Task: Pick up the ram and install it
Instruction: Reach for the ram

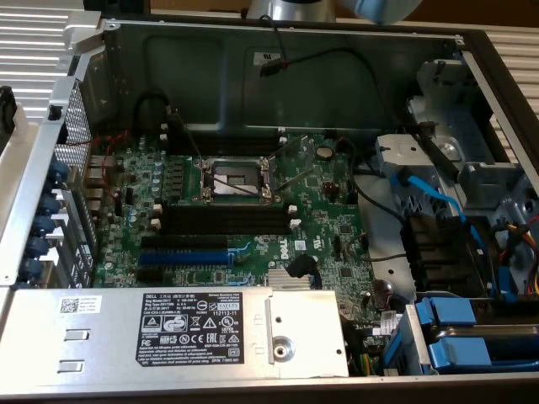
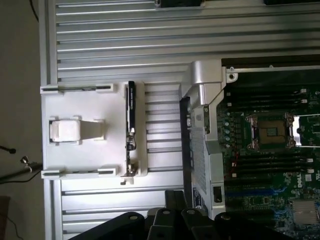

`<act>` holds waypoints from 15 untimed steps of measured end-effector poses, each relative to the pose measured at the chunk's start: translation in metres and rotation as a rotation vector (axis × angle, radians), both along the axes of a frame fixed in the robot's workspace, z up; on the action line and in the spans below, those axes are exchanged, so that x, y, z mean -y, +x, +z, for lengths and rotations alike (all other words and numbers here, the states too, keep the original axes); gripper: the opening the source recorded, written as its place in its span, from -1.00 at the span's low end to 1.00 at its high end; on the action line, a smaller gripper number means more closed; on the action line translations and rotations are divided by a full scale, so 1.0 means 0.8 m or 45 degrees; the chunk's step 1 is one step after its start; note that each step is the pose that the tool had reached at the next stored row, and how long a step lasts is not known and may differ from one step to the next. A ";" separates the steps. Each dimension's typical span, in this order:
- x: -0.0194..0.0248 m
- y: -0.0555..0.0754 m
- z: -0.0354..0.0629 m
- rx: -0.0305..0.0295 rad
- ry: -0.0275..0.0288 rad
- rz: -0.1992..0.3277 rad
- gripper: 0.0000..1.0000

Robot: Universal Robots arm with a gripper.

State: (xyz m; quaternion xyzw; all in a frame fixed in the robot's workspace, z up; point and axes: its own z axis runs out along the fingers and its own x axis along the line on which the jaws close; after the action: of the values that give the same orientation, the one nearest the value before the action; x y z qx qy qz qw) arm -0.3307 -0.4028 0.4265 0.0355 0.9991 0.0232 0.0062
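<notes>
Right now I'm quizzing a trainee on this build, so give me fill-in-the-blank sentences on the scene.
1. The ram stands in a white ___, outside the case.
2. The black slots beside the socket hold ___ ram.
3. The long expansion slot is coloured ___.
4. The pincer is ___, holding nothing.
Missing words: holder; no; blue; shut.

Ram point(image 2: 130, 127): on edge in white holder's point(image 2: 85, 130) slot.
White holder: on ribbed metal table point(image 2: 110, 45), beside open computer case point(image 2: 205, 100).
Motherboard point(image 2: 260, 200): inside case, socket point(image 2: 270, 131) between black slots point(image 2: 265, 93).
Gripper point(image 2: 172, 200): closed, apart from ram.
</notes>
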 end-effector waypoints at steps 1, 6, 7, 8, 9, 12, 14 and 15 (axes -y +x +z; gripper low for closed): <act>0.0002 -0.005 0.000 -0.0011 0.0000 0.000 -0.80; 0.0015 -0.034 0.000 -0.0054 0.0003 0.000 -0.80; 0.0016 -0.040 0.000 -0.0059 0.0004 0.000 -0.80; 0.0017 -0.045 0.000 -0.0066 0.0005 0.000 -0.80; 0.0017 -0.051 0.000 -0.0070 0.0006 0.000 -0.80; 0.0018 -0.068 0.000 -0.0088 0.0007 0.000 -0.80; 0.0020 -0.080 0.000 -0.0096 0.0008 0.000 -0.80; 0.0020 -0.085 0.000 -0.0101 0.0008 0.000 -0.80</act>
State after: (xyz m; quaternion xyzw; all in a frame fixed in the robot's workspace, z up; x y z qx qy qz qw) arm -0.3985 -0.4043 0.4266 0.0356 0.9991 0.0233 0.0022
